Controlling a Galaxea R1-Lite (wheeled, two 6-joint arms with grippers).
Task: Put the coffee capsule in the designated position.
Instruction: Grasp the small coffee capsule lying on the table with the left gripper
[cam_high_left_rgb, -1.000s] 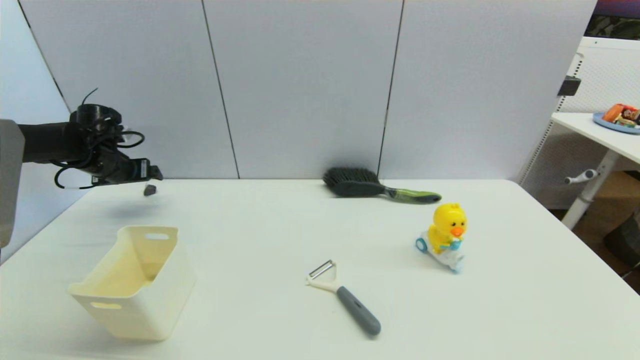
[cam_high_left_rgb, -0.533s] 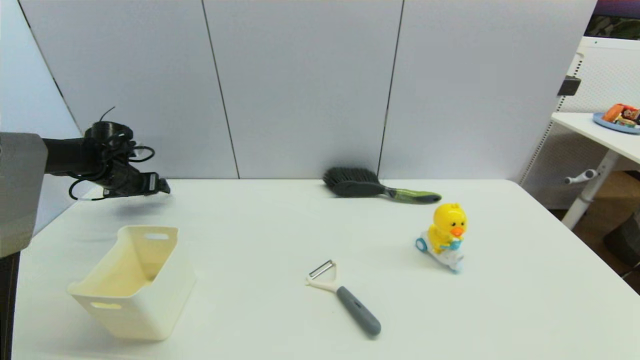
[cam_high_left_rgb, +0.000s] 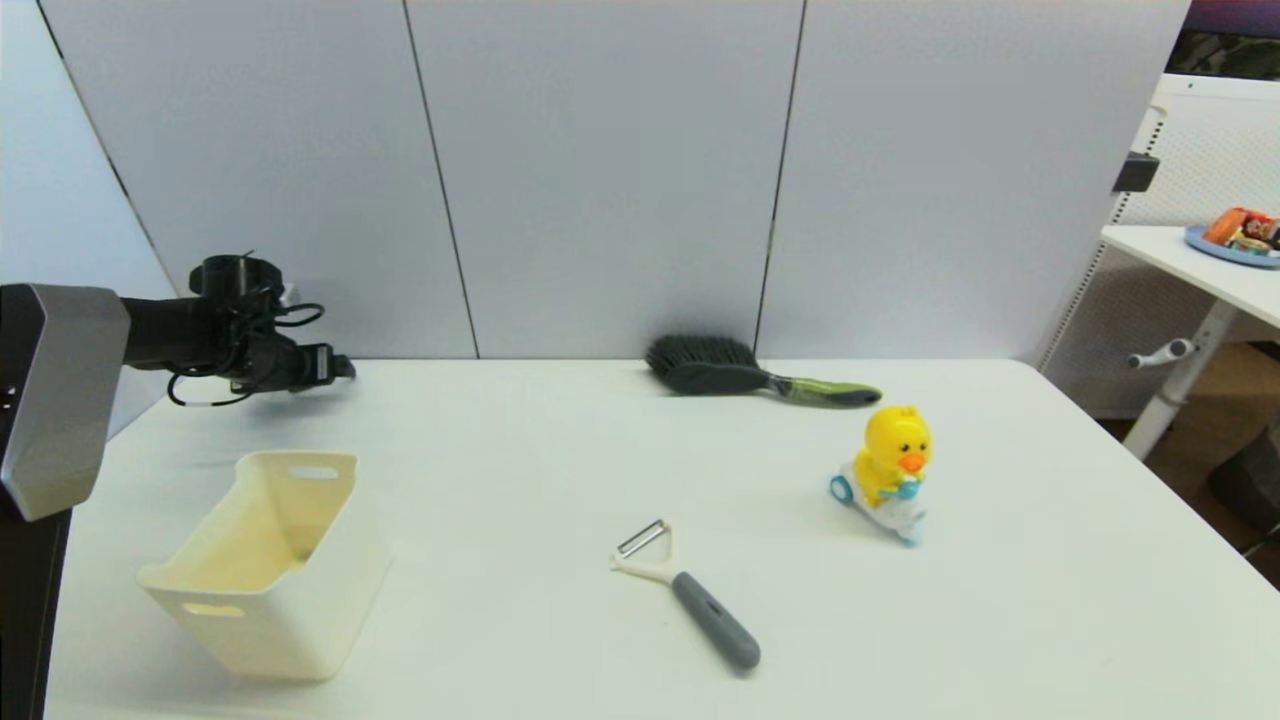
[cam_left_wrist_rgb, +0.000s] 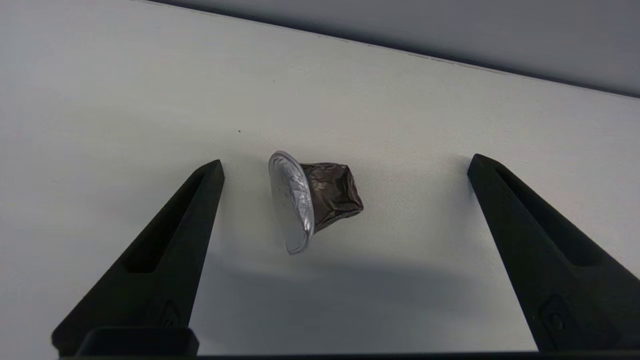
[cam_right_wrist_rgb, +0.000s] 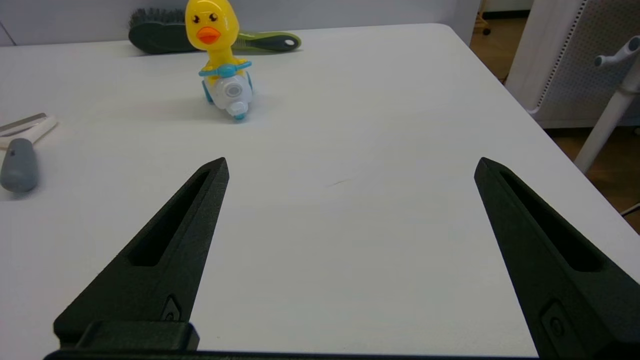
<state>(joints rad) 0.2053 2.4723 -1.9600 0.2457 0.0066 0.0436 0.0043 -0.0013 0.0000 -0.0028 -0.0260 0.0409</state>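
Capsule near table's far edge, between spread left hand fingers

The surface is plain white. The capsule is dark brown with a crinkled silver foil lid. The basket is cream. The duck is yellow with an orange beak, riding a white and blue scooter. The peeler has a grey handle; the brush is black and green.

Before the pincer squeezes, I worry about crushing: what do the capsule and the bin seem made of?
Capsule: apparently thin metal foil; crinkled silver lid, dented dark body, so probably easily deformed. Bin: seemingly rigid cream plastic, smooth matte walls with moulded handle slots.
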